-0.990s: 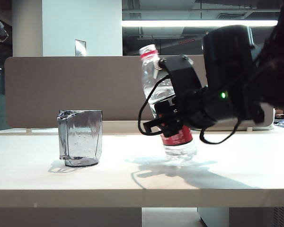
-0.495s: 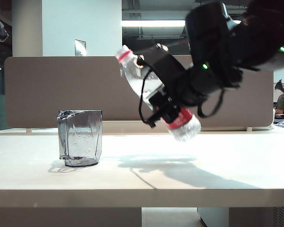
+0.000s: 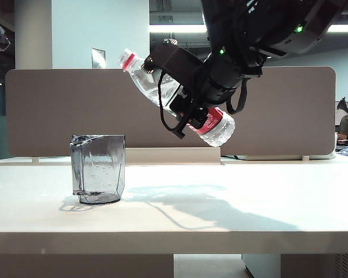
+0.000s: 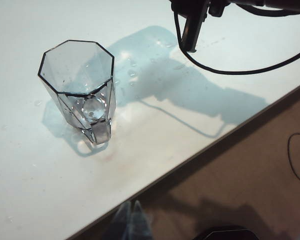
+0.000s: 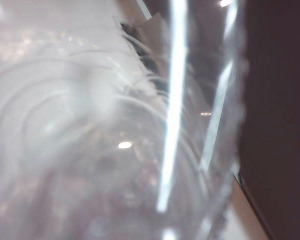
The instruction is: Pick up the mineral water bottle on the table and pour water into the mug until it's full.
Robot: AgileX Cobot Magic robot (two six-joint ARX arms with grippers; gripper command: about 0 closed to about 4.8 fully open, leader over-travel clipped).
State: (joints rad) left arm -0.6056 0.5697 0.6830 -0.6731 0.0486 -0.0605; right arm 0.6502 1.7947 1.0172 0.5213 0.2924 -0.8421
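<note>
The right gripper (image 3: 188,110), fingers clamped on the clear ribbed plastic bottle (image 3: 174,95), holds it tilted above the white desk (image 3: 220,214), beside the smoky-grey angular mug (image 3: 98,168). Pouring is next: its mouth must reach over the mug. The left gripper is only partly in view.

Right arm (image 3: 261,29): bulky matte-black housings, rounded casings joined in segments.
Lights: two small green indicator lamps (image 3: 299,28) glowing on the casing.
Cables: thin black cable (image 3: 162,113) looping loosely beneath the wrist.
Right claw (image 3: 182,107): black, blocky, angular body with flat plates.
Left claw: only partly in sight.
</note>
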